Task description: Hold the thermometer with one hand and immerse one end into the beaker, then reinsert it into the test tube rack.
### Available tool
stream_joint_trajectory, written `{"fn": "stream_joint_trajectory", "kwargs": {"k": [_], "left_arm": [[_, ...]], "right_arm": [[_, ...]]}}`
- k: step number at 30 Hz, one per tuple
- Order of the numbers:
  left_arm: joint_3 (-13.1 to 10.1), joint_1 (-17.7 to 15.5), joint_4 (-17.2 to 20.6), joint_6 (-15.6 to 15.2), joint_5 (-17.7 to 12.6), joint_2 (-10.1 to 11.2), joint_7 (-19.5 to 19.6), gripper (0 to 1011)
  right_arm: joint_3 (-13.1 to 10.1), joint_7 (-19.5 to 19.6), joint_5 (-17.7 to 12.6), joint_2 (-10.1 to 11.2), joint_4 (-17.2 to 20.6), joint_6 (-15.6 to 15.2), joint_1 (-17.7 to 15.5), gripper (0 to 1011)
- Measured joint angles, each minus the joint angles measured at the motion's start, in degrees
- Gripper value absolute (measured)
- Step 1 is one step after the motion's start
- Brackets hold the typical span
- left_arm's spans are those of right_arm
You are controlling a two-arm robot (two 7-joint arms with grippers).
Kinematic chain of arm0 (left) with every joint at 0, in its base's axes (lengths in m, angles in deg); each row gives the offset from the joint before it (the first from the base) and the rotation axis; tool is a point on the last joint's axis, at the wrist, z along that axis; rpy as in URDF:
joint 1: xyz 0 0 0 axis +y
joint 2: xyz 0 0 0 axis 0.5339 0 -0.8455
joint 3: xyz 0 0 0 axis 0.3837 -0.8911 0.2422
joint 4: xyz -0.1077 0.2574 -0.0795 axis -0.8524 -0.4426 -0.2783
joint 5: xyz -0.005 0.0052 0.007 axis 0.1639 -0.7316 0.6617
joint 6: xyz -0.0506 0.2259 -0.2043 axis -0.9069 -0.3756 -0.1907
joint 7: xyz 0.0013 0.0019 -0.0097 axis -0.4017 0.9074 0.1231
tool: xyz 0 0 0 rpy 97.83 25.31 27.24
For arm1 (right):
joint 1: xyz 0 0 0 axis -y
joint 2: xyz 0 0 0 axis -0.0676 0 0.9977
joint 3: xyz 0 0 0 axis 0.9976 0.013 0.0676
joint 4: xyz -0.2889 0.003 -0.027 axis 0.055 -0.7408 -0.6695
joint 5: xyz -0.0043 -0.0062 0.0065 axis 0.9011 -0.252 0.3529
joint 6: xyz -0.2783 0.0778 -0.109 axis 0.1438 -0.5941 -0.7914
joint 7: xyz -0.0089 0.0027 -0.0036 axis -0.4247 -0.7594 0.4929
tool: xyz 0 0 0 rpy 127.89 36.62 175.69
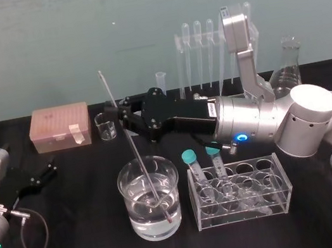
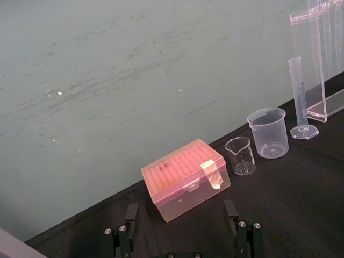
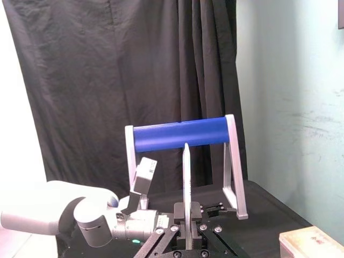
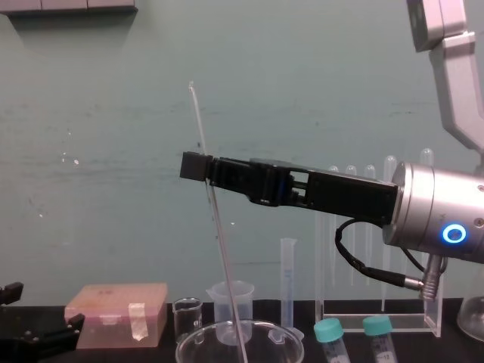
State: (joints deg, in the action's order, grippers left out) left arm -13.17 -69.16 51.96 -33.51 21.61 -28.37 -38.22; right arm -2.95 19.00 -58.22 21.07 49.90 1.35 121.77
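The thermometer (image 1: 135, 145), a long thin glass rod, leans slightly, and its lower end is dipped in the water of the wide glass beaker (image 1: 128, 198) at the table's front centre. My right gripper (image 1: 122, 113) reaches in from the right and is shut on the rod's upper part, above the beaker. In the chest view the thermometer (image 4: 224, 249) runs down from the right gripper (image 4: 198, 166) into the beaker's rim (image 4: 238, 333). In the right wrist view the rod (image 3: 186, 177) stands between the jaws. The tall acrylic test tube rack (image 1: 180, 57) stands at the back, partly behind my right arm. My left gripper (image 1: 41, 174) rests open at the left.
A pink tip box (image 1: 61, 126) and a tiny glass beaker (image 1: 106, 127) sit at the back left. A low clear rack (image 1: 241, 191) with two teal-capped tubes stands right of the beaker. A flask (image 1: 288, 67) is at the back right. A plastic beaker (image 2: 267, 133) and a cylinder (image 2: 301, 97) stand near the tall rack.
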Motion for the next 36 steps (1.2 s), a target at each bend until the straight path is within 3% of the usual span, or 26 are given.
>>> {"fn": "stream_joint_trajectory", "kwargs": {"k": [6, 13, 19, 23, 30, 36], "left_arm": [[0.0, 0.0, 0.0, 0.0, 0.0, 0.0, 0.0, 1008], [0.0, 0.0, 0.0, 0.0, 0.0, 0.0, 0.0, 1008], [0.0, 0.0, 0.0, 0.0, 0.0, 0.0, 0.0, 1008], [0.0, 0.0, 0.0, 0.0, 0.0, 0.0, 0.0, 1008], [0.0, 0.0, 0.0, 0.0, 0.0, 0.0, 0.0, 1008], [0.0, 0.0, 0.0, 0.0, 0.0, 0.0, 0.0, 1008]], "right_arm": [[-0.5, 0.2, -0.2, 0.2, 0.8, 0.0, 0.1, 56], [-2.4, 0.0, -2.7, 1.5, 4.6, -1.1, 1.3, 56], [-5.8, 1.0, -7.8, 3.5, 9.6, -4.7, 3.2, 56], [-9.0, 3.7, -11.0, 5.3, 12.8, -6.5, 4.9, 56], [-11.8, 8.2, -11.1, 8.3, 14.1, -5.6, 6.2, 56], [-13.7, 13.4, -9.3, 11.5, 15.1, -4.3, 4.5, 56]]}}
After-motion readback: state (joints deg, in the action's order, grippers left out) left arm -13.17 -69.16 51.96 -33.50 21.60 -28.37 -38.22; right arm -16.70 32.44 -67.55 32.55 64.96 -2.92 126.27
